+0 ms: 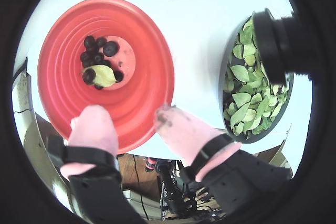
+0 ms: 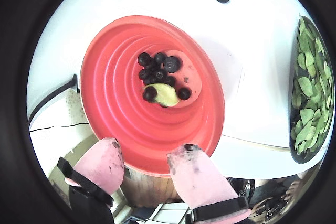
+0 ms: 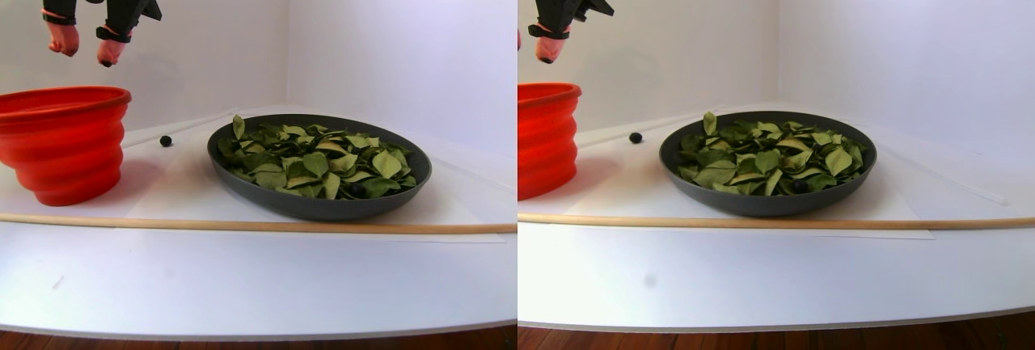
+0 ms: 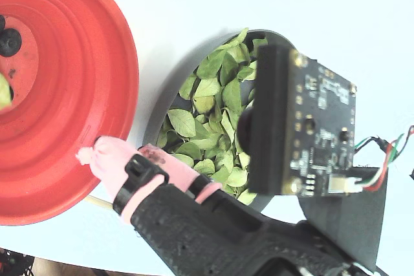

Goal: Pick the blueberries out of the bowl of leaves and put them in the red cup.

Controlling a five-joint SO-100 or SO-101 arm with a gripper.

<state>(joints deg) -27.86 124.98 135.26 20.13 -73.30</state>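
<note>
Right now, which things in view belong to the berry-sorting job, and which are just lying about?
Job: blueberries in the red cup; bowl; leaves; open gripper.
Lying about: wooden stick; stray berry on the table; one leaf in the cup.

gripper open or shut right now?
Open. The gripper hangs over the red cup, pink fingers apart, nothing between them.

above cup [image 3: 61, 136]: open air under the gripper [image 3: 85, 45], which hangs clear of the rim
cup mouth: wide and unblocked; berries [image 2: 157, 69] and one leaf [image 2: 167, 96] lie on the bottom
cup to bowl [image 3: 319, 204]: bare table [image 3: 242, 285] between them, rims apart
back edge: stray berry [image 3: 166, 141] alone behind the gap
front of both: thin wooden stick [image 3: 242, 225] across the table
bowl: leaves [image 3: 323, 160] fill it
</note>
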